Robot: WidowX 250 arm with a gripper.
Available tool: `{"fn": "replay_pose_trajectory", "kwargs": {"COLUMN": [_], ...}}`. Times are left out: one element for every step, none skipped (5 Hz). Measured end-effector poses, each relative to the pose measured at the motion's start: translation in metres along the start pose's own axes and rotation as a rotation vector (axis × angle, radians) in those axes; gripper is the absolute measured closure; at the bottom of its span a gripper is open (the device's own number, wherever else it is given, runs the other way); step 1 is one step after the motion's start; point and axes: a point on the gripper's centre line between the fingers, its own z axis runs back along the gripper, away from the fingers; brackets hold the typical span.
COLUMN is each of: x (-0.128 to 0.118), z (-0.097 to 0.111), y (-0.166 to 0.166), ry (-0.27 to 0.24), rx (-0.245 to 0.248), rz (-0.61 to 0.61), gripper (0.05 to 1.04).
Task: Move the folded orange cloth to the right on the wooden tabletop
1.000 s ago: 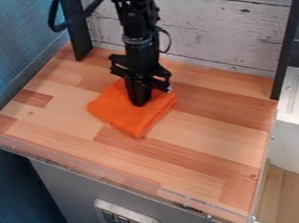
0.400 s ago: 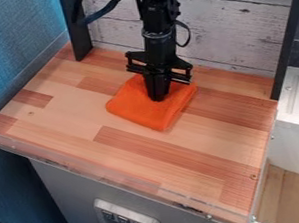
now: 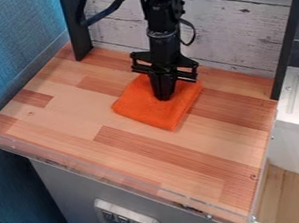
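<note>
Cloth: we see the orange cloth lying flat, roughly square, on the wooden top, nearer the back boards than the clear front lip.
Gripper: we see the gripper pointing down onto the cloth's back half, its fingers pressed together and their tips against the fabric; whether they nip a bit of it, we cannot tell.
Weight: we judge the cloth light, so lifting it should ask little of us.
Feel: we take it for soft, limp fabric, perhaps folded in layers; it should give under pressure and crease rather than break.
Slip: we expect it to slide on the smooth wood when pushed, and a shallow pinch may catch only the top layer.
Hold: we would pinch a corner or an edge, all layers together, since the flat middle offers us little to grasp unless we bunch it.
</note>
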Motion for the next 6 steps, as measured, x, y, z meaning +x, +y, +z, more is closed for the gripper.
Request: {"fn": "replay_pose_trajectory", "kwargs": {"x": [-0.001, -0.006, -0.002, 0.003, 0.005, 0.009], "z": [-0.001, 0.003, 0.023, 0.049, 0.070, 0.086], "y": [-0.002, -0.004, -0.004, 0.004, 0.019, 0.030], "ry": [-0.002, 0.035, 0.038, 0.029, 0.021, 0.014], "rx": [-0.009, -0.018, -0.019, -0.019, -0.014, -0.010], "rz": [0.012, 0.014, 0.000, -0.008, 0.000, -0.007], "gripper": [0.995, 0.840, 0.586, 0.292, 0.087, 0.084]}}
